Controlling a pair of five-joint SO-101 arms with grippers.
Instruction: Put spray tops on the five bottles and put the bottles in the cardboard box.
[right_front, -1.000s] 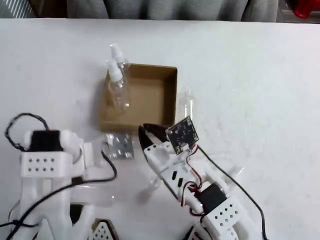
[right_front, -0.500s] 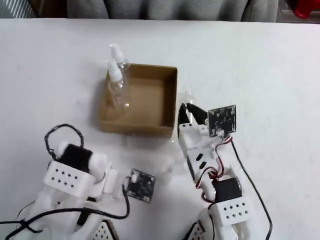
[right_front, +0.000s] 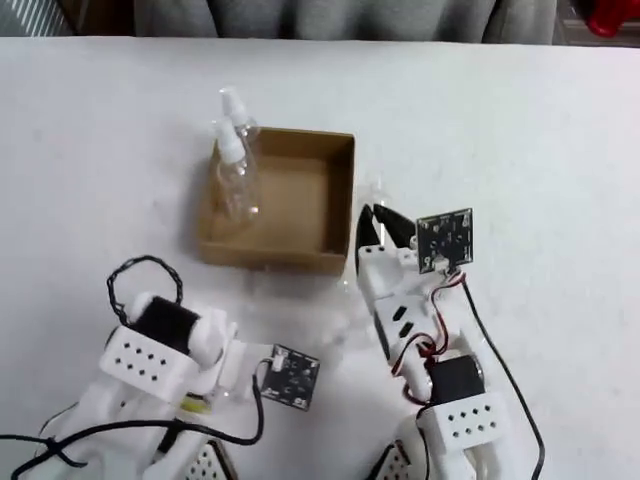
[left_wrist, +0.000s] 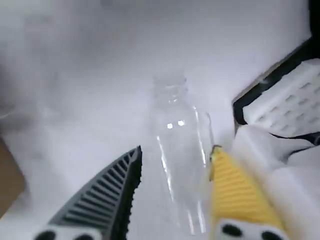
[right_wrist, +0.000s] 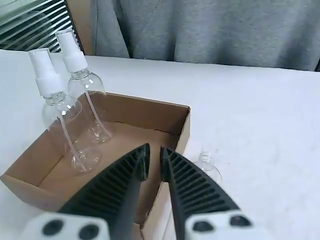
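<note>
Inside the wide left gripper (left_wrist: 176, 152) lies an uncapped bottle (left_wrist: 179, 127), the right gripper (right_wrist: 154, 150) narrow.

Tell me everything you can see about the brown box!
The cardboard box is brown, roughly square and shallow, with an open top and low walls. It sits flat on the white table. Two clear bottles with white spray tops stand upright inside it, along the wall on the left of the high view, and the rest of its floor is bare. An uncapped clear bottle lies on the table close outside the opposite wall.
</note>
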